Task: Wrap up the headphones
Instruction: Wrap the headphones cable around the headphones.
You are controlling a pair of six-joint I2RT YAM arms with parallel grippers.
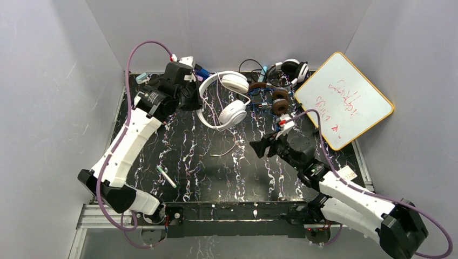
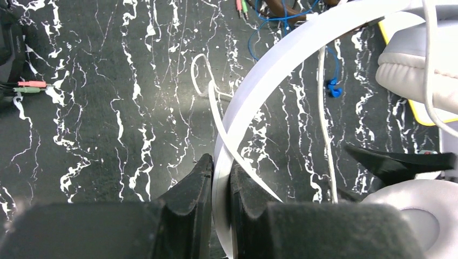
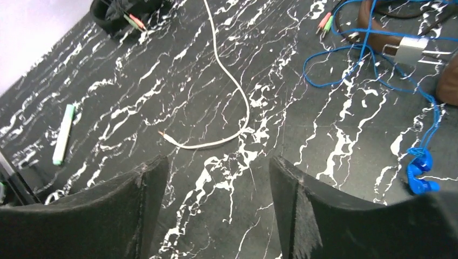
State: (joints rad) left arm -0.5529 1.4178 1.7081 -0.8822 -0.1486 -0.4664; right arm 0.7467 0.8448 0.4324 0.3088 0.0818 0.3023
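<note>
Entry: white headphones (image 1: 224, 100), placed toward the far edge of the table (image 1: 216, 178), left of centre. The headband was pinched edge-on between the nearly closed jaws of the left gripper (image 2: 221, 172), apparently to steady the set while its lead was gathered; I could not tell whether it was lifted clear of the table. Its white cord (image 3: 202, 146) trailed loose from the headset toward the table's middle and ended in a free plug. The right gripper (image 3: 216, 178) hung over that middle stretch with its jaws wide apart and nothing between them, aimed at the cord's loose end, presumably to pick it up for winding. The cord already passed around the headband, so I judged the wrapping under way. Brown headphones (image 1: 280, 102) lay just right of the white pair, with a tangled blue cable (image 3: 367, 59) around them. Black headphones (image 1: 291, 67) sat at the far edge behind those. A whiteboard (image 1: 343, 100) was propped at the far right corner, carrying red marker scrawl too loose to read. A green marker (image 1: 166, 176) lay toward the near left. No brand or label was legible on any item.
</note>
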